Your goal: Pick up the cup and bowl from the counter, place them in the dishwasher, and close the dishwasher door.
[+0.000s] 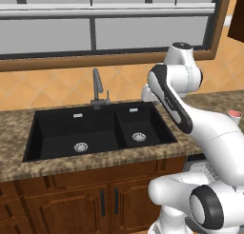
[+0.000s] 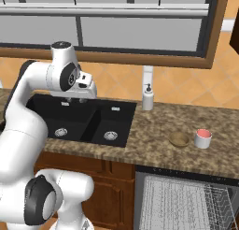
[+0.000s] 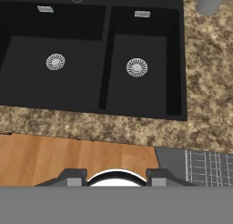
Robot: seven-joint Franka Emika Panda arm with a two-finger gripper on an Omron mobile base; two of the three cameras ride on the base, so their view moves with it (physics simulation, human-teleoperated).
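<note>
On the speckled brown granite counter [image 2: 154, 145], toward its front edge and right of the sink [image 2: 79, 121], sit the two task items: a shallow round tan bowl [image 2: 179, 140] and, just beside it on the right, a short white cylindrical cup [image 2: 203, 138] with a salmon-red top; they stand close but apart. Both are upright. Below that stretch of counter the dishwasher [image 2: 186, 198] is open, its pale grey wire-grid rack [image 2: 177, 201] visible under the counter's front edge. The sink is a matte black double basin, larger bowl left, smaller right, each with a round metal drain; a grey angular faucet [image 1: 97, 88] rises at its back edge. A white soap dispenser [image 2: 148, 96] stands at the counter's back edge, right of the sink. The gripper [image 2: 74, 102] hangs above the sink, empty, well apart from cup and bowl; its fingers [image 3: 73, 177] show as two dark tips set apart with nothing between them. Cabinets [image 1: 71, 199] below are reddish-brown wood with dark bar handles.
</note>
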